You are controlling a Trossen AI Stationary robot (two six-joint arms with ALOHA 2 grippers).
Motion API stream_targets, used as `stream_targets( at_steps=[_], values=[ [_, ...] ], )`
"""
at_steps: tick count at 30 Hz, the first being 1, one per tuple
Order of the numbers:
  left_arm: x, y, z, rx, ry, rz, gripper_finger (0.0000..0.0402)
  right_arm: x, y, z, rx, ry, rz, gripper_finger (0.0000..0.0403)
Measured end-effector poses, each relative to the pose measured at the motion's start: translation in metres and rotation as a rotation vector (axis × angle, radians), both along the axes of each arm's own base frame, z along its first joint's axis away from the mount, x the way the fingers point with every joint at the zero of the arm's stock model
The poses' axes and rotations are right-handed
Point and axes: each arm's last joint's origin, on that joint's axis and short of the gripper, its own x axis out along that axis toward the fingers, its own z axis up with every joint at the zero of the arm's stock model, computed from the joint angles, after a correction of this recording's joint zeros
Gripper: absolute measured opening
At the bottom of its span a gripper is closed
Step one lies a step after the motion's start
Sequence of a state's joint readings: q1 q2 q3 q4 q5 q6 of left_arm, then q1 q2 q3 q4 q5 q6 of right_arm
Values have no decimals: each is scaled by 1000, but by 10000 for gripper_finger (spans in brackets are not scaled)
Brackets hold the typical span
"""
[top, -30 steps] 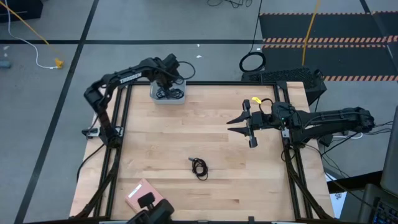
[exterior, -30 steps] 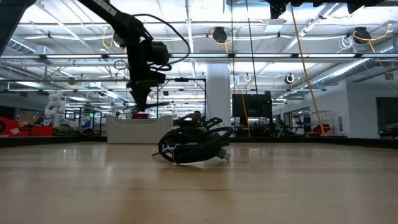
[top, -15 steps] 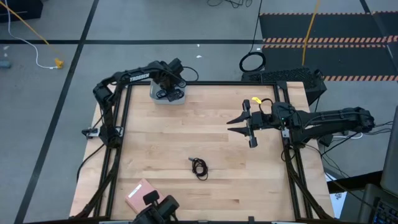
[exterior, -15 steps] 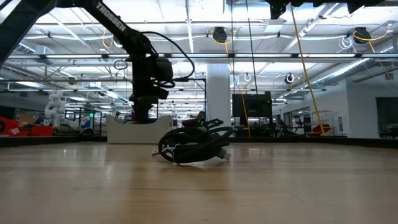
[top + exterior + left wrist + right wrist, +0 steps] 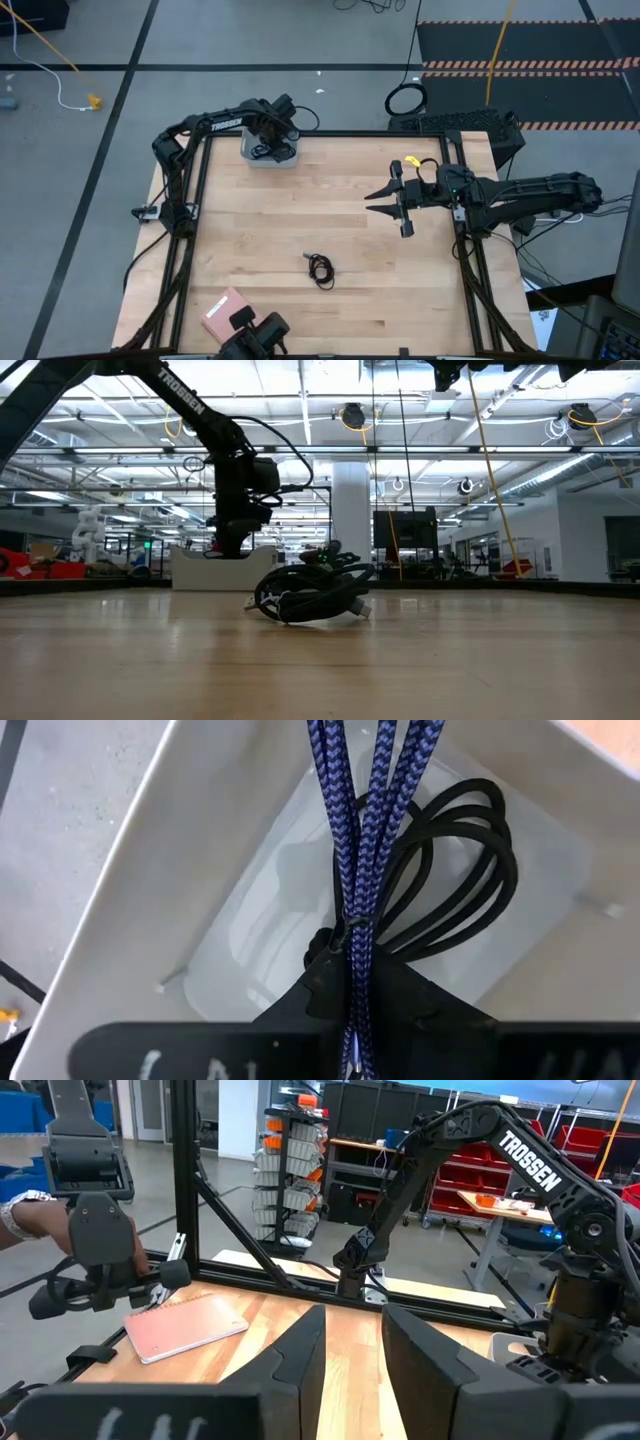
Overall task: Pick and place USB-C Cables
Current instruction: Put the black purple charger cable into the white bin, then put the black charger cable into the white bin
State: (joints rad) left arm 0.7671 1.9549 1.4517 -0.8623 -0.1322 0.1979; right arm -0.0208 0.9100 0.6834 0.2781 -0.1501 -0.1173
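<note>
My left gripper (image 5: pixel 270 140) hangs over the white bin (image 5: pixel 248 155) at the table's far left edge, shut on the purple-blue USB-C cable (image 5: pixel 375 810). In the low view the left gripper (image 5: pixel 232 545) reaches down to the white bin's rim (image 5: pixel 200 565). One black USB-C cable (image 5: pixel 465 870) lies coiled on the bin's floor. The other black cable (image 5: pixel 320 268) rests coiled on the table's middle and shows as a black coil (image 5: pixel 310 595) in the low view. My right gripper (image 5: pixel 385 200) hovers open over the table's right half, touching nothing. My left gripper pinches the purple-blue cable's bundled strands (image 5: pixel 352 945) between its two fingers, several strands together. The fingers come from above, pointing down. The strands run along the fingers down into the bin, passing over the black cable; the purple-blue cable's lower end lies outside the wrist view.
A pink pad (image 5: pixel 228 308) lies at the table's near left corner, beside a dark control handle held by a person. The black frame rails (image 5: pixel 190 200) line the table's sides. A black ring hoop (image 5: pixel 405 100) and a yellow cord (image 5: pixel 497 50) lie on the floor beyond the far edge.
My left gripper has moved slightly toward the table's near edge and gone down over the bin, staying shut on the purple-blue cable. The cable has come down into the bin with it.
</note>
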Motion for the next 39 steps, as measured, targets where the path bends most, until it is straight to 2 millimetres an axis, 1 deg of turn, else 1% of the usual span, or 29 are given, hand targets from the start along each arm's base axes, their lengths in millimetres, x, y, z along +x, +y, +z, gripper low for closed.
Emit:
stream_targets(
  at_steps=[10, 21, 23, 28, 31, 34, 39],
  values=[
    [-2, 2, 0, -4, -18, 82, 31, 0, 0, 0, 0, 0, 0, 93],
    [-4, 3, 0, -9, -24, 127, 33, 0, 0, 0, 0, 0, 0, 93],
    [-4, 3, 0, -12, -28, 133, 43, 0, 0, 0, 0, 1, 0, 93],
    [-4, 3, 1, -14, -33, 142, 92, 0, 0, -1, 7, 7, 1, 93],
    [-3, 2, 1, -17, -36, 138, 114, 0, 0, -1, 22, 11, 0, 93],
    [-2, 0, 10, -9, -63, 147, 121, 0, 0, -1, 27, 12, 1, 93],
    [-1, -15, 42, 43, -136, 131, 122, 0, 0, -2, 29, 29, 2, 93]
  ],
)
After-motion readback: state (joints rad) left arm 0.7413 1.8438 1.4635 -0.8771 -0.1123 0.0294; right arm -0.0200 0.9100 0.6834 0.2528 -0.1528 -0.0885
